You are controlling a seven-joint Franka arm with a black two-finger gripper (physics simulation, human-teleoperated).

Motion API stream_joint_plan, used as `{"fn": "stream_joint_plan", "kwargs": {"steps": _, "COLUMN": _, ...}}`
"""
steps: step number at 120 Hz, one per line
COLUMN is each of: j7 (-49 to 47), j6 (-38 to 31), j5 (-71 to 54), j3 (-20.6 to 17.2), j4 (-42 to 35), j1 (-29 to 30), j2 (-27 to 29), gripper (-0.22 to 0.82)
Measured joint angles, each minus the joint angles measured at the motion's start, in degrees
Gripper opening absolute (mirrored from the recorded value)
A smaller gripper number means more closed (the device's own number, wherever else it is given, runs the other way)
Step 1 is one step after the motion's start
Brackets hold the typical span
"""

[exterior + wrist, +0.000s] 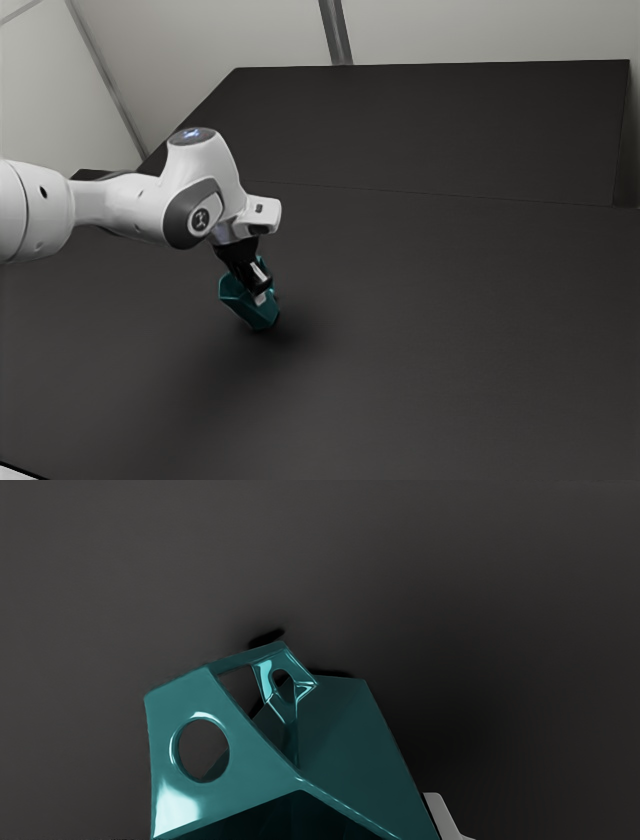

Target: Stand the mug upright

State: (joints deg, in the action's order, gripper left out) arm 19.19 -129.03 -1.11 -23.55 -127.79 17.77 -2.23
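The gripper (261,291) is low over the table, against the teal mug (249,304) in the exterior view, and hides part of it. The mug is angular and stands tilted, not upright; whether it bears on the table is unclear. In the wrist view the mug (345,730) shows a faceted wall, a dark hollow and a pierced piece with a round hole. A light grey part of the gripper (442,816) lies right along the mug's outer wall. How the gripper stands on the mug cannot be made out.
The black table (450,330) stretches around the mug on all sides. A raised black edge or panel (430,130) rises behind it, before pale walls (500,30) with a grey post (336,30). A soft shadow lies beside the mug.
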Motion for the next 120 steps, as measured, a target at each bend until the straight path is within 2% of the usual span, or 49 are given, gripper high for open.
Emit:
{"fn": "stream_joint_plan", "kwargs": {"steps": 7, "j7": -1.2, "j6": -0.1, "j5": 0.0, "j3": 0.0, "j4": -0.1, "j1": 0.0, "j2": -0.2, "gripper": -0.15}}
{"fn": "stream_joint_plan", "kwargs": {"steps": 28, "j7": -3.8, "j6": -0.6, "j5": 0.2, "j3": -0.1, "j4": -0.1, "j1": 0.1, "j2": -0.2, "gripper": 0.23}}
{"fn": "stream_joint_plan", "kwargs": {"steps": 46, "j7": -5.4, "j6": -0.5, "j5": 0.2, "j3": -1.0, "j4": 0.2, "j1": 0.7, "j2": 1.2, "gripper": 0.42}}
{"fn": "stream_joint_plan", "kwargs": {"steps": 63, "j7": -6.6, "j6": 0.8, "j5": 0.2, "j3": -2.1, "j4": 1.3, "j1": 1.4, "j2": 5.0, "gripper": 0.51}}
{"fn": "stream_joint_plan", "kwargs": {"steps": 73, "j7": -7.1, "j6": 3.3, "j5": 0.4, "j3": -2.3, "j4": 4.7, "j1": 0.6, "j2": 5.7, "gripper": 0.54}}
{"fn": "stream_joint_plan", "kwargs": {"steps": 89, "j7": -8.2, "j6": 8.6, "j5": 1.7, "j3": -1.8, "j4": 13.8, "j1": 0.1, "j2": 4.5, "gripper": 0.57}}
{"fn": "stream_joint_plan", "kwargs": {"steps": 103, "j7": -9.6, "j6": 16.4, "j5": 2.1, "j3": -1.6, "j4": 26.3, "j1": 0.0, "j2": 1.1, "gripper": 0.58}}
{"fn": "stream_joint_plan", "kwargs": {"steps": 109, "j7": -10.3, "j6": 19.7, "j5": 2.1, "j3": 1.4, "j4": 29.5, "j1": -2.6, "j2": 0.7, "gripper": 0.59}}
{"fn": "stream_joint_plan", "kwargs": {"steps": 120, "j7": -11.5, "j6": 25.8, "j5": 2.1, "j3": 11.7, "j4": 36.0, "j1": -11.9, "j2": 0.3, "gripper": 0.59}}
